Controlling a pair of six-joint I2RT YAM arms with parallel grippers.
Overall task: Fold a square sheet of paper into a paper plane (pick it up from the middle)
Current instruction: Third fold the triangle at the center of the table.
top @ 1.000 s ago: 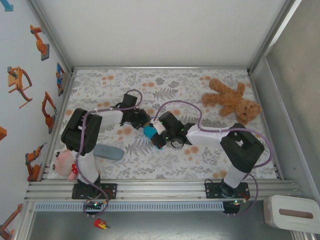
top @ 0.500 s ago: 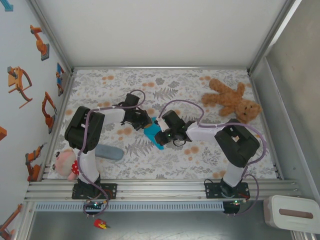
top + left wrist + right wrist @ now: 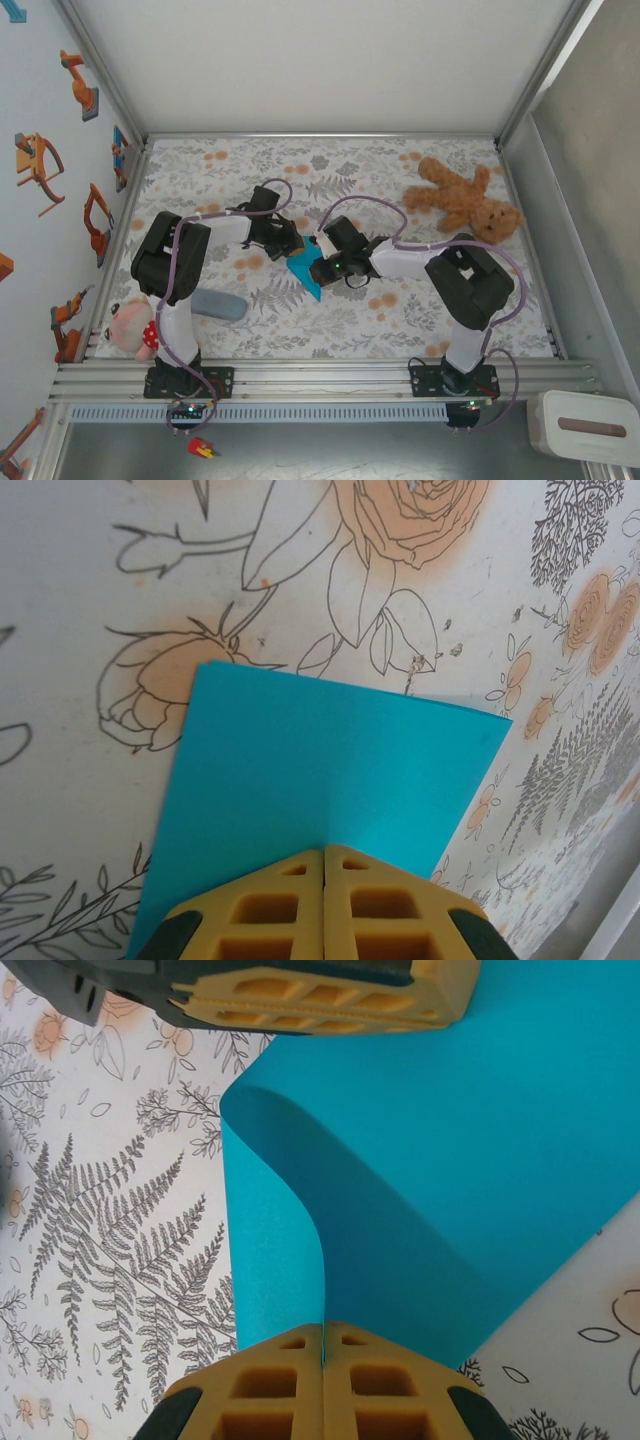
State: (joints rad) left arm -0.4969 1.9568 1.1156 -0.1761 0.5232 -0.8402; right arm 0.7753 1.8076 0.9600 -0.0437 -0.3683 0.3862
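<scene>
Grip on the square sheet of paper (image 3: 303,275) at the centre of the counter (image 3: 400,330) is kept at three o'clock by the shut right pincer (image 3: 323,1332) and has just been added at eleven o'clock by the closed left pincer (image 3: 324,855), readying a fold.

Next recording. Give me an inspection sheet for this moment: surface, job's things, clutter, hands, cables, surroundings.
Surface: floral table cover, flat, no spills seen.
Job's things: turquoise sheet of paper at mid-table between both hands, one side curled up; not yet a plane.
Clutter: brown teddy bear far right; grey-blue case near left; pink-headed doll by the left arm's base.
Hands: left hand shut on the sheet; right hand shut on its curled edge.
Cables: purple cables loop over both arms, clear of the paper.
Surroundings: metal frame; left wall with robot stickers; white box outside, near right.
</scene>
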